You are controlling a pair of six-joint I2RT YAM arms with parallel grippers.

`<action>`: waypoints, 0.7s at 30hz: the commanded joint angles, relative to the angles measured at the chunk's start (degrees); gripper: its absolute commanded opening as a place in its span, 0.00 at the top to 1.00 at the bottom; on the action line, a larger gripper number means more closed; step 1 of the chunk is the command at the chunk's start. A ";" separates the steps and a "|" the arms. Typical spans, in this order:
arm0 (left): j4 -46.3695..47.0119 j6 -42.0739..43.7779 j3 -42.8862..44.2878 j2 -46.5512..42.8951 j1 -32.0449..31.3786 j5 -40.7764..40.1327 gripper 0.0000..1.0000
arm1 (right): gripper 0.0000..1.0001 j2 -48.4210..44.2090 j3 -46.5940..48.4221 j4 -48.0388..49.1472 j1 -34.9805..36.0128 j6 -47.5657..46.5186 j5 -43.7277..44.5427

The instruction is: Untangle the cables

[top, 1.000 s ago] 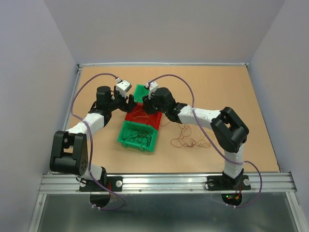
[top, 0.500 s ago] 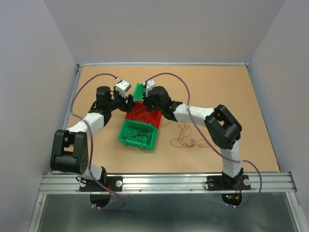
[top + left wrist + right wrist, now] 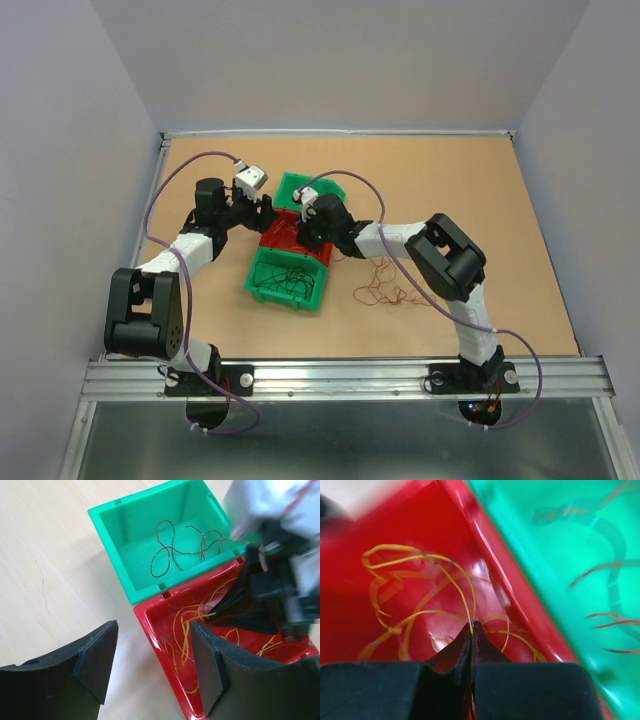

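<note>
Overhead, three bins sit together mid-table: a far green bin (image 3: 300,186), a red bin (image 3: 296,238) and a near green bin (image 3: 287,280) holding dark cables (image 3: 283,279); loose reddish strands (image 3: 385,284) lie on the table (image 3: 520,250) to their right. Left wrist view: the left gripper (image 3: 150,662) stands wide open, holding nothing, over the red bin's near corner. Right wrist view: the right gripper (image 3: 471,630) is fully closed inside the red bin, apparently pinching a yellow cable (image 3: 445,572).
</note>
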 commanded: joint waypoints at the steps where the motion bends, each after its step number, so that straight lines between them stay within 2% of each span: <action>1: 0.92 1.75 -0.65 -1.39 0.24 2.47 0.30 | 0.99 7.06 2.10 -3.63 -1.88 3.06 -5.29; 3: 0.48 2.46 -0.65 -1.30 0.24 3.44 0.30 | 0.99 7.08 2.54 -4.60 -1.97 3.59 -6.78; 8: -1.02 3.25 -0.74 -1.22 0.24 5.55 0.30 | 0.94 0.15 1.05 -4.69 -1.97 4.56 -5.04; 11: -1.37 3.43 -0.65 -1.04 0.24 6.17 0.32 | 0.87 -2.93 1.05 -4.78 -1.97 5.17 -5.04; 12: -1.81 3.60 -0.48 -0.52 0.24 6.95 0.34 | 0.82 -4.42 1.57 -4.78 -1.97 5.35 -5.12; 18: -2.60 3.95 1.28 2.30 -0.03 8.10 0.43 | 0.80 -6.19 3.95 -5.83 -1.97 6.23 -6.35; 21: -2.69 3.96 1.98 3.26 -0.46 7.75 0.56 | 0.76 -5.84 4.65 -6.10 -1.97 6.23 -6.62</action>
